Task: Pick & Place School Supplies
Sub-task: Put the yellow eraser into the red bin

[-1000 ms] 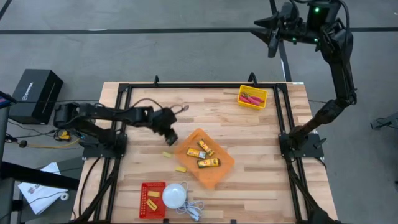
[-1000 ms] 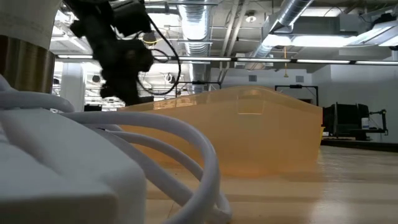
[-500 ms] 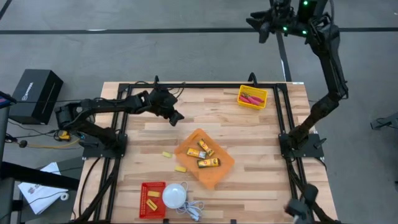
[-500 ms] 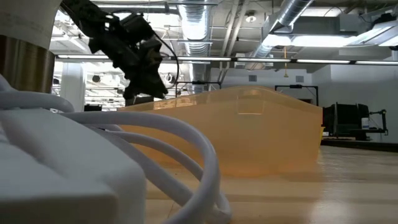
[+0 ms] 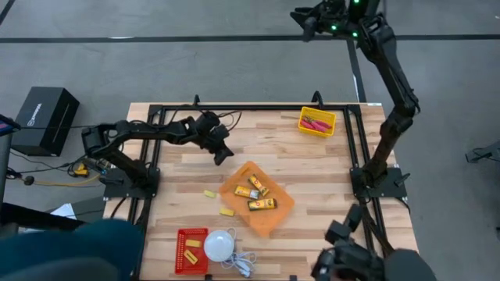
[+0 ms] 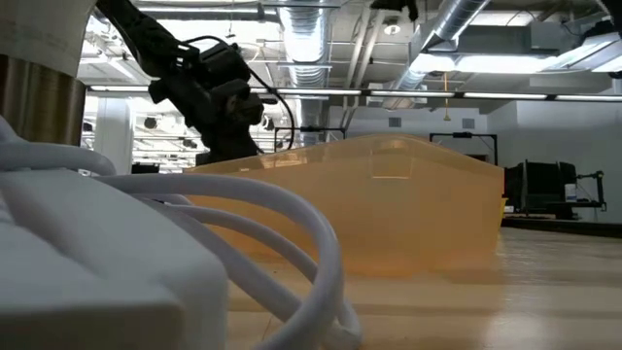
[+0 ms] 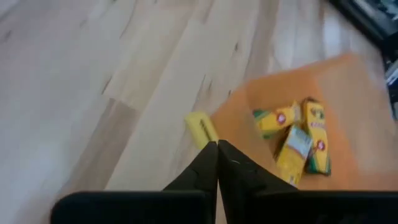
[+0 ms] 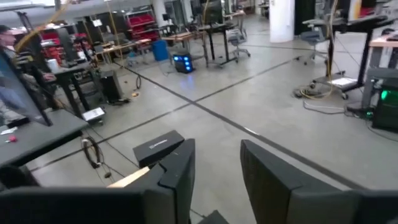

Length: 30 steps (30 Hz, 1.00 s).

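Note:
My left gripper [image 5: 224,154] hangs shut and empty over the bare wood, just beyond the far left corner of the orange tray [image 5: 269,215]. Its closed fingertips [image 7: 216,149] point down toward a small yellow block [image 7: 200,129] that lies flat on the table beside the tray. Three yellow packets [image 5: 254,191] lie in the tray. Two yellow blocks [image 5: 209,193] [image 5: 226,211] rest on the wood left of it. Red-handled scissors [image 5: 316,123] lie in the yellow bin at the far right. My right gripper [image 5: 301,19] is raised high beyond the table's far edge, open [image 8: 217,168], holding nothing.
A red bin [image 5: 191,250] with yellow blocks and a white dome [image 5: 219,245] with its cord stand at the near edge. Dark blurred shapes [image 5: 70,250] [image 5: 367,261] cover the near corners in the high view. A black frame [image 5: 156,117] borders the table.
My left gripper has drawn back from the tray's left corner toward the table's far edge and a little to the right. My right arm has swung leftward beyond the far edge. Dark shapes have come into the high view along its near edge.

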Motion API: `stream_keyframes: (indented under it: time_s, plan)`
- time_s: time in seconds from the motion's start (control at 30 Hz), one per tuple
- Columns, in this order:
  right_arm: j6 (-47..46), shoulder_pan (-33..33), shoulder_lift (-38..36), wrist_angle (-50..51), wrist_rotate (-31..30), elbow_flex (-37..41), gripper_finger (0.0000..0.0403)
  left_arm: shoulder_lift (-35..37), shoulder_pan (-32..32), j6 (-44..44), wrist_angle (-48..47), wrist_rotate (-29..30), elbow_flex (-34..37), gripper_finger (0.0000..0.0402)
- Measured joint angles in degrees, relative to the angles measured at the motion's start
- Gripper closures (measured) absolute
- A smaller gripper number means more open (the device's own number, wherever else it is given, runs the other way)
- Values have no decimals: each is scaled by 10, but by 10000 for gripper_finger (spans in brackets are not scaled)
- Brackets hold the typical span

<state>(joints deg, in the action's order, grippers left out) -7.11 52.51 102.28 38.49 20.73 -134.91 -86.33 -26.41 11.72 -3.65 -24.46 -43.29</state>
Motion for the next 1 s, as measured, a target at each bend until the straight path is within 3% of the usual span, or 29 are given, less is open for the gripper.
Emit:
stream_keyframes:
  time_s: [0.4, 1.0]
  plan:
    - [-4, 47, 36, -43, 9, 0, 295, -91, -1, 52, 104, -99, 0, 401]
    - [-5, 57, 35, -42, 19, 0, 295, -145, -3, 52, 135, -140, 0, 401]
